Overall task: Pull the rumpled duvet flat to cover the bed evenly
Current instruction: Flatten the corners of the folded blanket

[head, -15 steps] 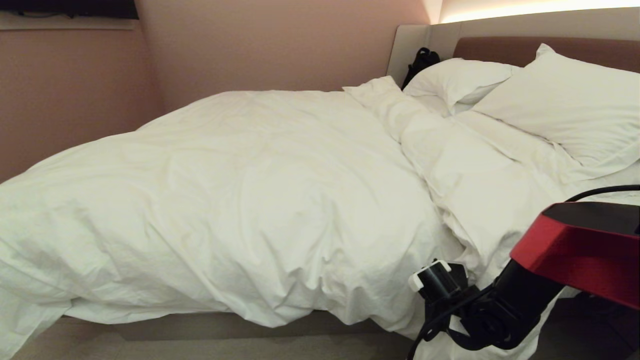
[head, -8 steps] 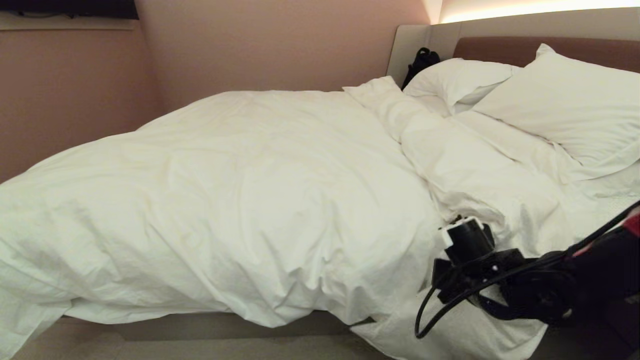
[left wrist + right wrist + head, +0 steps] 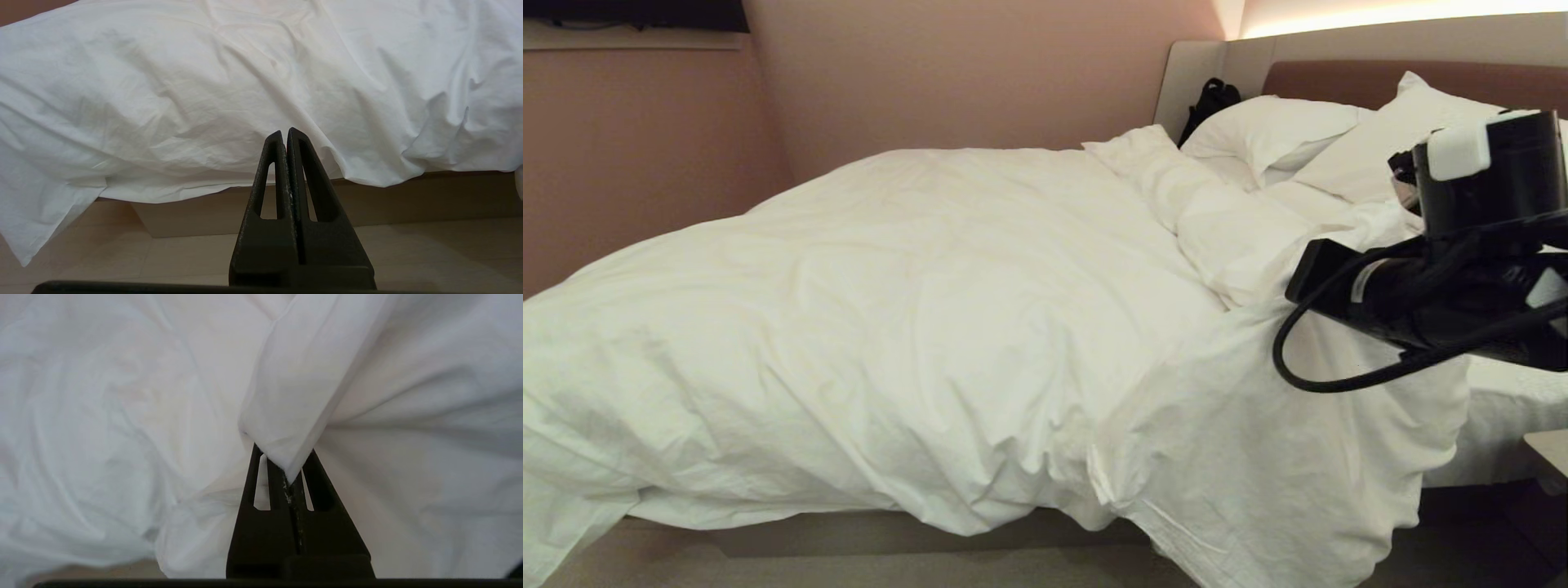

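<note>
We hold a pinch of the duvet (image 3: 294, 416) in our right hand (image 3: 291, 479), clamped tight and raised near the pillows (image 3: 1282, 131) so it can spread over the bed (image 3: 367, 204). Our left hand (image 3: 286, 136), closed and empty, hangs beside the bed.

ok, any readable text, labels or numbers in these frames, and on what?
None readable.
White label on the right arm's black wrist housing: too small to read.
Duvet, pillows, headboard: plain, no print.
</note>
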